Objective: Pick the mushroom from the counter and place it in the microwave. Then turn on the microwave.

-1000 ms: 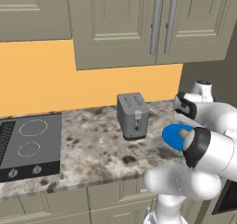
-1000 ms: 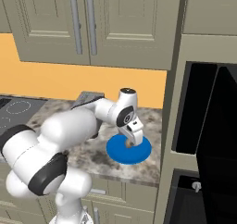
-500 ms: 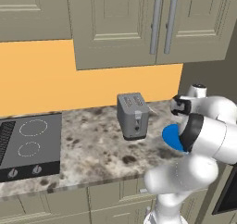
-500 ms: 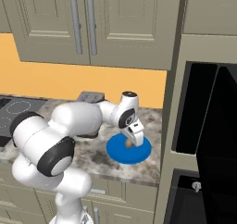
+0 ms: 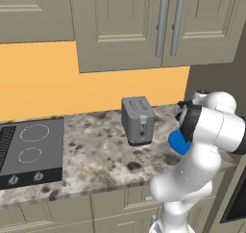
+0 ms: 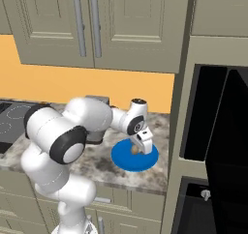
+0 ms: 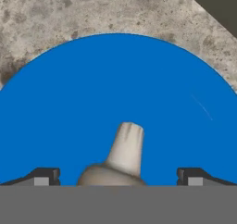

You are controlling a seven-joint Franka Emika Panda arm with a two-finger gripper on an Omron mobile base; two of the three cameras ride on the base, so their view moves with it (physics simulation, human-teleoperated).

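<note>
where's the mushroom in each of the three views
Left base view: hidden behind the arm.
Right base view: mushroom, centre, on the blue plate, just below the pincer.
Hand view: bottom centre, between the open fingertips.
Shared landmark: the blue plate.

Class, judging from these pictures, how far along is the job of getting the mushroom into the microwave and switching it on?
Done: the microwave door stands open. In hand: the open gripper hangs low over the mushroom, which lies on its side on the blue plate, one fingertip on each side, not yet gripped. Left: grasp, lift, place inside, switch on.
</note>
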